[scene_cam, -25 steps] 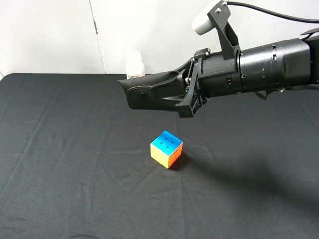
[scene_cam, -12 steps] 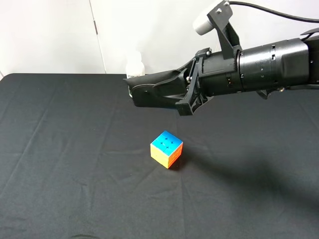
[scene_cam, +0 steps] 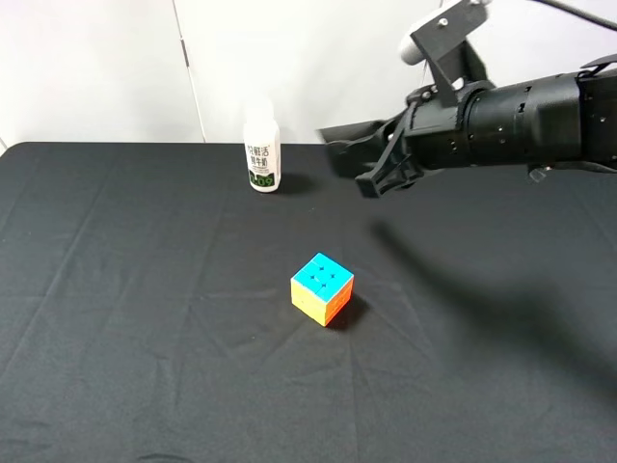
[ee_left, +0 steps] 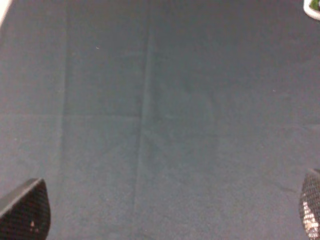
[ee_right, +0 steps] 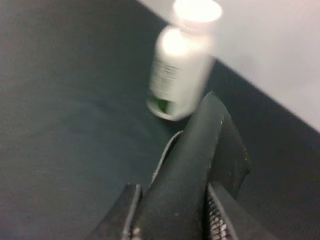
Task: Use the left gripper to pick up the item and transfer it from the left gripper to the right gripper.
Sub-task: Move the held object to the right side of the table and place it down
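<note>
Only your left wrist view shows the left gripper [ee_left: 167,215], jaws wide over the black cloth [ee_left: 160,110]; overhead, the right gripper [scene_cam: 381,162], clamped on the item [scene_cam: 342,145], reaches level above it.

Right arm [scene_cam: 521,121] thick black cylinder; white-capped mount [scene_cam: 451,34]; left tool [ee_left: 167,214] fingers [ee_left: 27,215] black lattice.

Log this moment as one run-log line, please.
stage: handover done | right gripper: jaws shut on pouch, aloft | left gripper: jaws open, empty | cube, bottle: on table
</note>
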You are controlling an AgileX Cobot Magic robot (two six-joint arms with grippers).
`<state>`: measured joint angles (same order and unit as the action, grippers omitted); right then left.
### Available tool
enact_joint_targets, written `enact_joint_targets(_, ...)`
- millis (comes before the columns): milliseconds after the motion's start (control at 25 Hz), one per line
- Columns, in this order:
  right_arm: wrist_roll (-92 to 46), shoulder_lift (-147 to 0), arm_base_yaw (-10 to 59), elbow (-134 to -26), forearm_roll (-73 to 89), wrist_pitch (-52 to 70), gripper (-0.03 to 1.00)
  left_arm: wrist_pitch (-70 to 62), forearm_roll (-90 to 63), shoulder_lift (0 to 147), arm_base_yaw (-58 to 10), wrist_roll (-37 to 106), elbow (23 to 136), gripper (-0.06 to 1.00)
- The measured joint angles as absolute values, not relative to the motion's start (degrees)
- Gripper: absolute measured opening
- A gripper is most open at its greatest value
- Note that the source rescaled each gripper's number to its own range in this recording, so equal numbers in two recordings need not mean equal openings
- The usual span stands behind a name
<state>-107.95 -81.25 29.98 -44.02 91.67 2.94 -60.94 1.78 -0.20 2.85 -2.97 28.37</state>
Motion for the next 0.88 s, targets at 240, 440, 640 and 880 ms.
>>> enact_joint_targets(240, -106.40, -81.25, 29.98, -44.02, 92.13, -14.56, 0.00, -60.94, 1.78, -0.40, 3.13, -2.97, 28.37, 1.00)
enact_joint_targets(440, -106.17, -81.25, 28.15, -43.55, 95.81, -19.43, 0.00, -60.94, 1.78, -0.40, 3.13, -2.97, 28.37, 1.00)
enact_joint_targets(640, -106.18, -81.25, 23.83, -41.24, 98.59, -15.24, 0.00, -60.94, 1.78, -0.40, 3.13, -2.97, 28.37, 0.99)
enact_joint_targets(880, -106.18, -81.25, 19.74, -40.17, 98.78, -9.31, 0.00, -60.94, 1.78, -0.40, 3.13, -2.97, 28.37, 0.99)
